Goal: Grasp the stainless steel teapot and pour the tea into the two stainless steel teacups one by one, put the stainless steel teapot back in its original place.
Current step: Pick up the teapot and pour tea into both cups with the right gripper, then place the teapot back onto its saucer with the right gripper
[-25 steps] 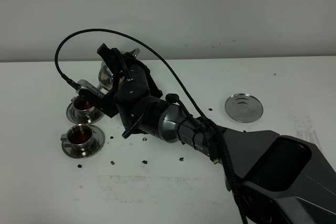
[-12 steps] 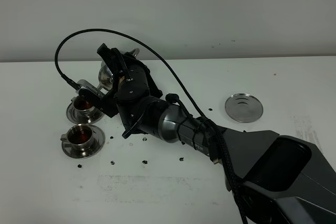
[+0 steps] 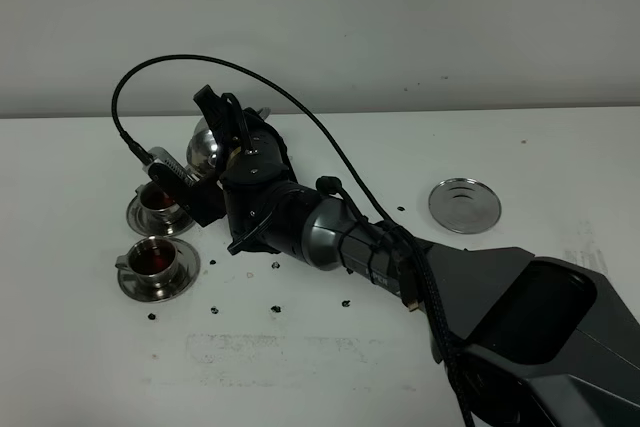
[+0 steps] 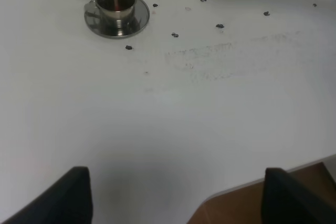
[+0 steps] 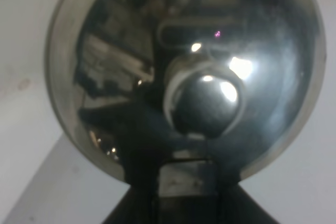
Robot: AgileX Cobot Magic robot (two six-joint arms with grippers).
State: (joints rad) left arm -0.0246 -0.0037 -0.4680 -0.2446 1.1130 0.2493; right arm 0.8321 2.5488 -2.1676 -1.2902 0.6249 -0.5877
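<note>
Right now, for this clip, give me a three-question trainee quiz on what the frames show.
1. True or false: both teacups, near and far, already hold dark tea.
2. The right gripper holds: A) a saucer B) the stainless steel teapot C) nothing.
3. Fill in: the flat steel disc where the teapot belongs lies ____.

Key: 1 true; 2 B; 3 bare, with nothing standing on it.
</note>
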